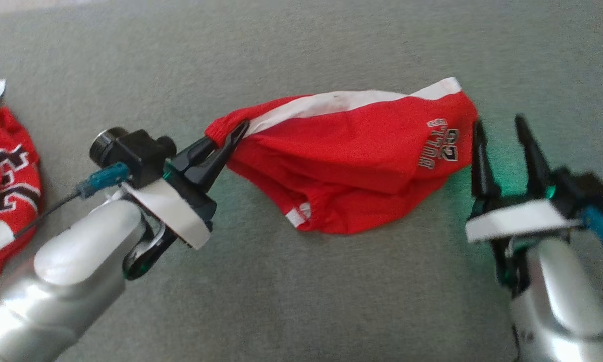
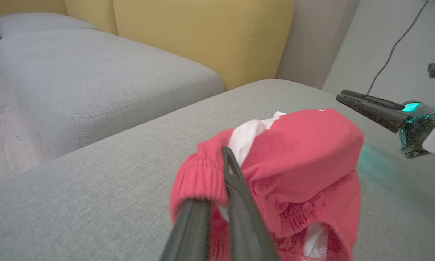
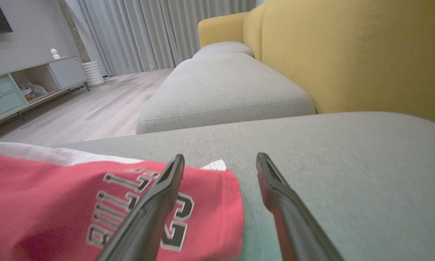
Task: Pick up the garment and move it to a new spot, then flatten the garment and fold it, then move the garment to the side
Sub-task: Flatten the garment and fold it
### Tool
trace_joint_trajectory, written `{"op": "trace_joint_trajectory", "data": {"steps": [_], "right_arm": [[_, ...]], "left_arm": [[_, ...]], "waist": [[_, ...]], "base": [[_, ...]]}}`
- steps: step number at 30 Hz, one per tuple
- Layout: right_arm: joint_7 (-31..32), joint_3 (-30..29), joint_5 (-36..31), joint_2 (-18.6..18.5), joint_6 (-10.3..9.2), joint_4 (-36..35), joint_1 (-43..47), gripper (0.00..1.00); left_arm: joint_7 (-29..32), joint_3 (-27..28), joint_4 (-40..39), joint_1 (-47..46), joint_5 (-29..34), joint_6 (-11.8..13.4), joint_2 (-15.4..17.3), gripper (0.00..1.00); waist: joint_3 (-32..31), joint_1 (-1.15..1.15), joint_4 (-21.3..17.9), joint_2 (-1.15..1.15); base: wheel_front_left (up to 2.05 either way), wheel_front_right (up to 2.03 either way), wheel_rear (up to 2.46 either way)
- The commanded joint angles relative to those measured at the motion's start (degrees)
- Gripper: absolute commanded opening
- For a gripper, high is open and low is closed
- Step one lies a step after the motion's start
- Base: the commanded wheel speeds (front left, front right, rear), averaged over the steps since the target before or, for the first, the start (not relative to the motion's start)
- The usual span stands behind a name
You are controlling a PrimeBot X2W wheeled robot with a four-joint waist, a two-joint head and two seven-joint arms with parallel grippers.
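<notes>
Bare grey cushion (image 1: 301, 301) spreads all round the garment (image 1: 352, 166) (a red jersey (image 1: 5, 186) lies far left).

Head overhead, wrists low, sharing garment (image 1: 352, 166)

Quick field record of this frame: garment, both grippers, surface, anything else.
surface: grey fabric sofa cushion
garment: red cloth garment with white stripe and "BULLS 23" print, bunched on the cushion
left gripper: shut on the garment's elastic hem
right gripper: open, at the printed end, not closed on it
other: second red lettered garment, far left
</notes>
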Motion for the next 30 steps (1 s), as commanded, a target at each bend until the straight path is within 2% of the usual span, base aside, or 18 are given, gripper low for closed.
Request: {"op": "trace_joint_trajectory", "data": {"steps": [1,6,7,11,14,15,16,17,22,26,30], "right_arm": [[-0.2,0.3,-1.7,-0.5,-0.04,-0.1,-3.9,1.00],[-0.2,-0.6,-4.7,-3.8,-0.04,10.9,-13.3,1.00],[0.5,1.0,-5.0,-5.7,-0.04,16.7,-17.3,1.00],[4.0,5.8,-4.1,-8.8,-0.04,26.5,-24.0,1.00],[7.2,10.8,-0.7,-9.3,-0.04,31.9,-26.5,1.00],[8.3,12.4,0.8,-9.3,-0.04,33.2,-27.0,0.91],[9.2,14.1,2.2,-9.5,-0.04,34.2,-27.4,0.29],[9.9,15.9,3.7,-9.6,-0.04,34.8,-27.5,0.00],[10.9,22.8,11.3,-11.5,-0.04,34.2,-28.1,0.00],[9.3,25.1,14.6,-13.5,-0.04,32.1,-29.5,0.00],[5.2,24.9,16.9,-16.8,-0.04,29.4,-34.3,0.00]], "left_arm": [[-0.9,1.8,-0.9,-3.8,-0.6,0.1,1.3,0.00],[-2.0,-0.5,-0.3,-6.6,-1.0,0.1,-0.7,0.00],[-2.3,-1.3,0.0,-7.7,-1.1,0.1,-1.2,0.00],[-2.8,-3.0,0.6,-9.6,-1.5,0.1,-1.8,0.00],[-3.2,-4.0,1.2,-10.4,-2.1,0.1,-2.0,0.00],[-3.3,-4.2,1.3,-10.5,-2.3,0.1,-2.0,0.00],[-3.4,-4.5,1.5,-10.6,-2.5,0.1,-2.0,0.00],[-3.5,-4.8,1.7,-10.7,-2.7,0.1,-1.9,0.00],[-3.9,-5.3,2.6,-11.1,-3.1,0.1,-1.0,0.00],[-4.0,-4.6,2.9,-11.9,-2.2,0.1,-0.4,0.00],[-4.1,-2.0,3.6,-15.5,1.2,0.1,-0.1,0.00]], "waist": [[2.3,-0.01,2.4,0.00],[4.3,-0.01,4.5,0.00],[5.0,-0.01,5.1,0.00],[6.0,-0.01,6.1,0.00],[6.1,-0.01,6.5,0.00],[6.0,-0.01,6.6,0.00],[5.9,-0.01,6.6,0.00],[5.8,-0.01,6.6,0.00],[4.7,-0.01,5.9,0.00],[4.4,-0.01,5.1,0.00],[4.8,-0.01,4.0,0.00]], "base": [[0.00,0.00,0.00],[0.00,0.00,0.00],[0.00,0.00,0.00],[0.00,0.00,0.00],[0.00,0.00,0.00],[0.00,0.00,0.00],[0.00,0.00,0.00],[0.00,0.00,0.00],[0.00,0.00,0.00],[0.00,0.00,0.00],[0.00,0.00,0.00]]}}
